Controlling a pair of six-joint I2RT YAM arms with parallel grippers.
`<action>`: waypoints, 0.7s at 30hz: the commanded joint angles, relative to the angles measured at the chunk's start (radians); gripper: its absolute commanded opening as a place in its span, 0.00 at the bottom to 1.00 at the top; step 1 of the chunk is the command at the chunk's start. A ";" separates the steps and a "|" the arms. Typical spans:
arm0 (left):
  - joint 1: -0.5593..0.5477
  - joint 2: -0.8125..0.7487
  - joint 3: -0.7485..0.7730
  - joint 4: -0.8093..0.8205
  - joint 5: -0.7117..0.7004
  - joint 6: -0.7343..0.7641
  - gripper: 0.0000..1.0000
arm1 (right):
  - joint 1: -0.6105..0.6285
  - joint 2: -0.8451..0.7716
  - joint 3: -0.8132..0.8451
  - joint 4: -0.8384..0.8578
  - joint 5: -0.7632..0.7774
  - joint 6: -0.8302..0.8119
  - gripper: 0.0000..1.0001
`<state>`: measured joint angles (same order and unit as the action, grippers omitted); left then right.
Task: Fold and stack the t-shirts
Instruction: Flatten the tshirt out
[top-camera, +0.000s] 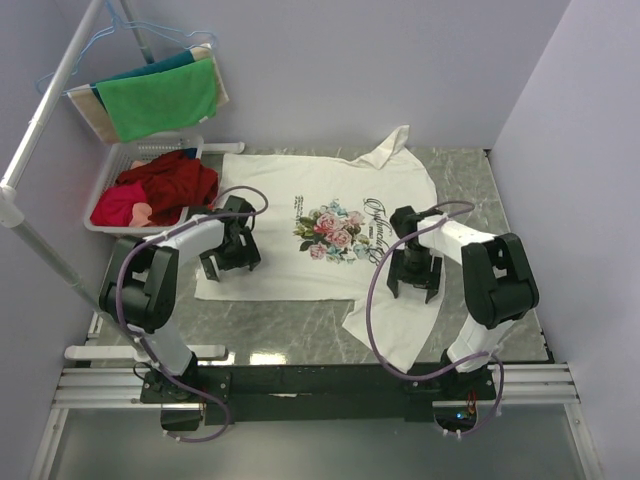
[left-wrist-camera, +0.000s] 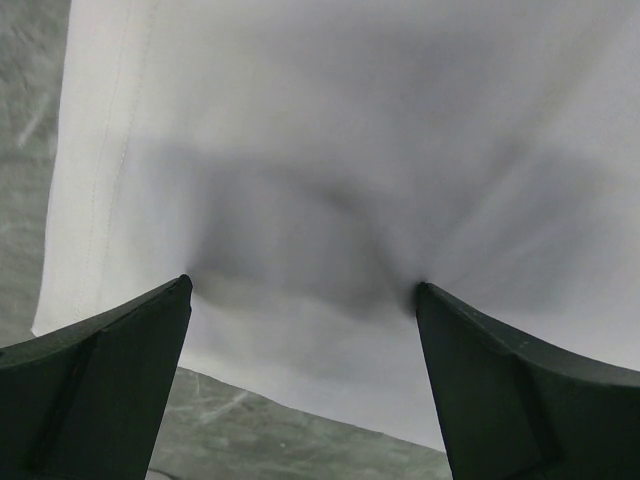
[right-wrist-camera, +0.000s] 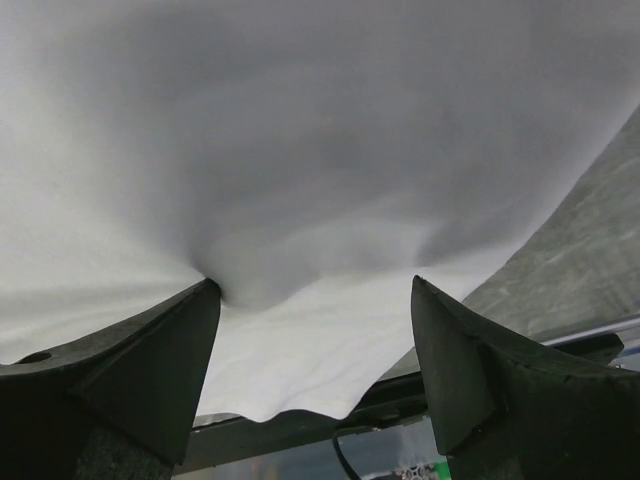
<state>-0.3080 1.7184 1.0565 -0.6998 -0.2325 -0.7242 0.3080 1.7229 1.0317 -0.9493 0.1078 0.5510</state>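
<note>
T-shirt (top-camera: 290, 265) floral print overhead only, left fingers (left-wrist-camera: 95, 385) and right fingers (right-wrist-camera: 115, 375) wide, tips denting cloth

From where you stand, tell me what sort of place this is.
Probably a robot laundry-folding test cell: plain walls around a marble-look table, a t-shirt spread on it, a basket of red clothes alongside.

The t-shirt (top-camera: 320, 215) lies mid-table (top-camera: 290, 320), one corner reaching the near edge at 5 o'clock. The left gripper (top-camera: 228, 262) rests on it at 9 o'clock and the right gripper (top-camera: 413, 285) at 3. A basket (top-camera: 150, 150) holding clothes (top-camera: 165, 185) sits at 10 o'clock, with cloths (top-camera: 160, 95) hanging behind it.
</note>
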 joint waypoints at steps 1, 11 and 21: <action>-0.052 -0.036 -0.039 -0.104 -0.016 -0.029 0.99 | -0.059 -0.029 -0.033 -0.069 0.062 -0.023 0.82; -0.094 -0.097 -0.119 -0.162 -0.039 -0.080 1.00 | -0.093 -0.037 -0.090 -0.095 0.070 -0.036 0.82; -0.094 -0.114 -0.141 -0.161 -0.033 -0.098 0.99 | -0.174 0.000 -0.018 -0.146 0.248 0.033 0.81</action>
<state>-0.4019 1.6161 0.9455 -0.7925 -0.2237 -0.8234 0.2039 1.7000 0.9806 -1.0428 0.1799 0.5480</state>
